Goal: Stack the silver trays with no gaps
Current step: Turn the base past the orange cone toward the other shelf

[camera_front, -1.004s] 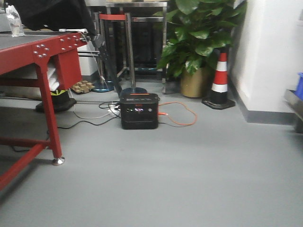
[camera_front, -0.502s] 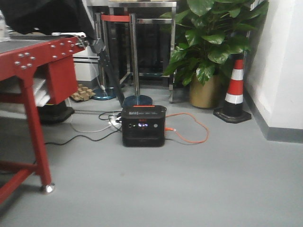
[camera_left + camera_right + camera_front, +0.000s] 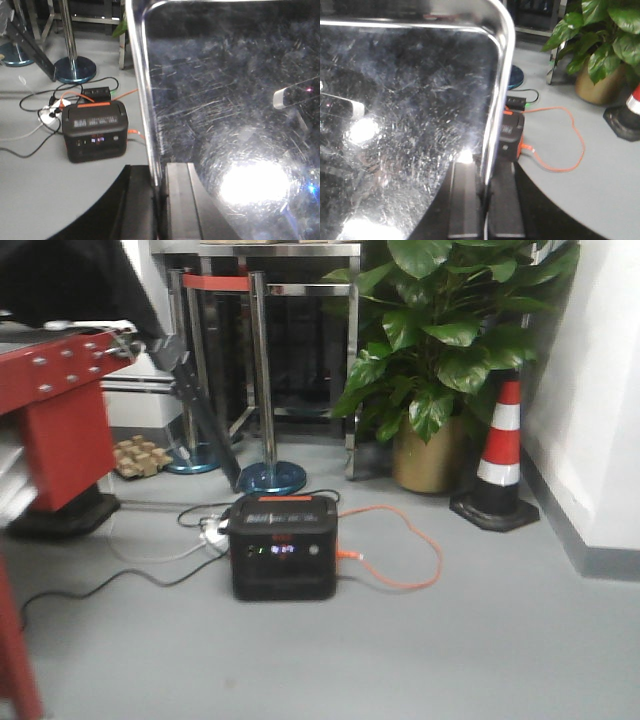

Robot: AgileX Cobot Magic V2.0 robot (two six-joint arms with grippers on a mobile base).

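The left gripper has its 2 jaws closed narrowly on the left rolled rim of the scratched silver metal tray. The right gripper pinches the right rim likewise. The tray hangs above the grey floor. Lettering on the black box-shaped power station is too blurred to read.

Lettering on the power station is unreadably blurred.
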